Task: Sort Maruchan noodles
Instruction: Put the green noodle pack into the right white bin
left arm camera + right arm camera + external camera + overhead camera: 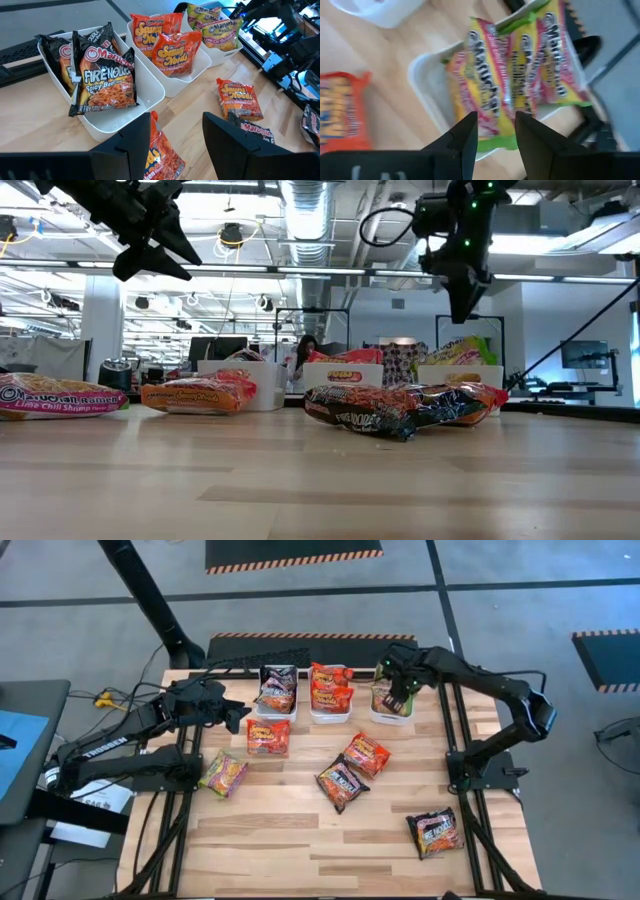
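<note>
High view: right end effector [397, 692] hovers over the right-hand bin [377, 716] of green Maruchan noodles [520, 75], fingers parted, holding nothing. Left end effector [237, 716], fingers spread, sits above an orange packet [268, 738] on the bench [300, 850].

Looks like a robotics lab in an open-plan industrial space: exposed ceiling ducts [310, 210], hazard-striped floor mats [293, 554], monitors [585, 355] behind, and a wooden bench [300, 840] on an aluminium frame.
</note>
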